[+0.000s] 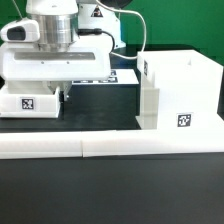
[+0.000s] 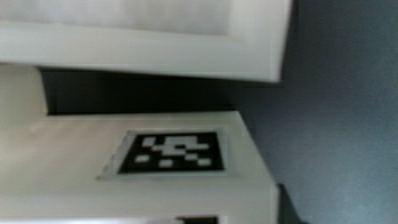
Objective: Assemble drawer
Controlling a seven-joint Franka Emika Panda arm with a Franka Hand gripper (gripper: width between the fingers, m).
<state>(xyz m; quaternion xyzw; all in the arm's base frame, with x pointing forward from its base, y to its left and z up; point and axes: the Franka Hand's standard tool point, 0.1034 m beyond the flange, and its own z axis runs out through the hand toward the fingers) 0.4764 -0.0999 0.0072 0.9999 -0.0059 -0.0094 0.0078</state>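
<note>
In the exterior view my gripper point(image 1: 56, 90) is low over a small white tray point(image 1: 28, 103) at the left, which has a black-and-white tag on its front. The fingers are mostly hidden behind the hand and the tray, but the jaws are nearly closed, most likely on something. The large white housing point(image 1: 182, 88) stands at the right, its open side toward the tray and a tag on its front. The wrist view is very close and blurred. It shows a tagged white tray surface point(image 2: 175, 152) and another white part point(image 2: 143, 35) beyond a dark gap. A second tray is not seen.
Long low white bars point(image 1: 110, 146) run along the front of the work area. The marker board point(image 1: 108, 76) lies flat behind, between the tray and the housing. The dark table point(image 1: 100, 105) shows between them.
</note>
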